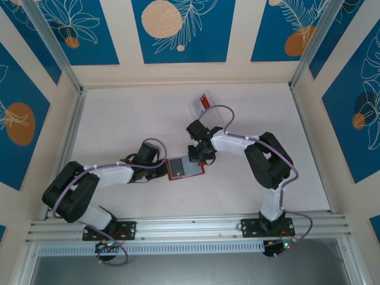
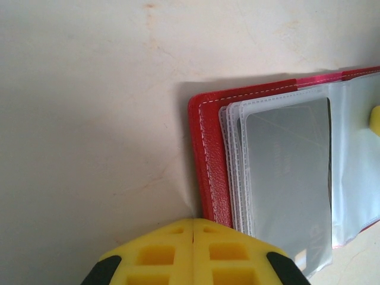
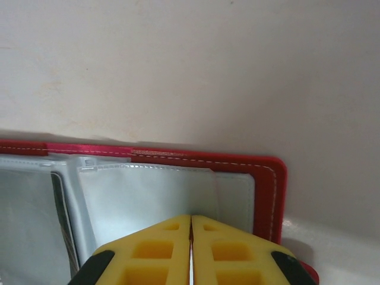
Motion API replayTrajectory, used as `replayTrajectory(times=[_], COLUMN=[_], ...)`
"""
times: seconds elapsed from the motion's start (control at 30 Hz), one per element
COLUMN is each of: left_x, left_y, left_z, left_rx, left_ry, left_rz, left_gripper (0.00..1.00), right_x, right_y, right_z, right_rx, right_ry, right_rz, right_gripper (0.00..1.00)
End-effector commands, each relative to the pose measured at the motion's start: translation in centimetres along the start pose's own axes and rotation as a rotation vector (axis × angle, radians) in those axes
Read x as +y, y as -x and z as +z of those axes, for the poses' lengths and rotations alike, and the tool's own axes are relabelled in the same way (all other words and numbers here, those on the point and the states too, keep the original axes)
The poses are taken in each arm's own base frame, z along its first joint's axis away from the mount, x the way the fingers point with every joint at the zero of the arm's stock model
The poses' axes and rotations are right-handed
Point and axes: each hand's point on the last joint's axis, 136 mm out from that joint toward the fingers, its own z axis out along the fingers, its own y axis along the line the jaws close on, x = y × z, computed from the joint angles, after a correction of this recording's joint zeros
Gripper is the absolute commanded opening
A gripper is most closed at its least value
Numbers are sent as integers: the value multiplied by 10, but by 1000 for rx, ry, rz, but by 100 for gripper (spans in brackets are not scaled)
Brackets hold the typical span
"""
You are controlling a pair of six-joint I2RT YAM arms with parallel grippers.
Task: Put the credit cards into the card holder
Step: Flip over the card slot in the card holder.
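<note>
Holder: lies open and flat on the table, near the centre, between the two arms. Red cover faces down and the clear pockets face up. A grey insert sits in one pocket; I cannot tell whether it is a card.

Left gripper: yellow fingers together, only a thin seam between them. The tips sit at the left edge of the holder, about midway along that side of its red cover. Whether they press on the cover or pinch it cannot be told.

Right gripper: fingers together, seam closed. The tips stand over the clear pocket at the right end of the holder, just inside the red border. Whether a pocket sleeve is caught between them cannot be told. In the overhead view this gripper is at the far right corner of the holder.

Tray: clear plastic, at the far side of the table, well apart from the holder. One red card with white marks shows inside it.
</note>
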Motion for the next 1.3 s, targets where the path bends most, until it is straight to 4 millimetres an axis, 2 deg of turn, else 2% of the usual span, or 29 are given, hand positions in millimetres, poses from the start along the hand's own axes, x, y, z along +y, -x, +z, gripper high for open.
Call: replayTrajectory(times=[0.0, 0.33, 0.5, 0.7, 0.83, 1.03, 1.13, 1.27], left_x=[3, -4, -8, -13, -16, -15, -14, -19], left_y=[-7, -6, -6, -5, -2, 1, 6, 11], left_z=[15, 14, 15, 16, 12, 3, -8, -29], left_rx=[37, 36, 45, 46, 33, 15, -31, -70], left_ry=[27, 38, 33, 21, 16, 32, 41, 36], left_rz=[49, 90, 104, 112, 112, 110, 112, 154], left_gripper=[2, 3, 5, 6, 7, 15, 18, 30], right_x=[7, 60, 78, 92, 96, 111, 113, 111], right_y=[-25, -25, -26, -31, -31, -18, -14, -17], right_z=[15, 7, 3, 3, 8, -6, -4, 11], right_rx=[118, 192, 217, 234, 245, 217, 224, 265], right_ry=[51, 404, 501, 566, 585, 629, 621, 607], right_rz=[3, 59, 72, 68, 74, 27, 21, 39], right_gripper=[11, 12, 19, 32, 36, 42, 42, 41])
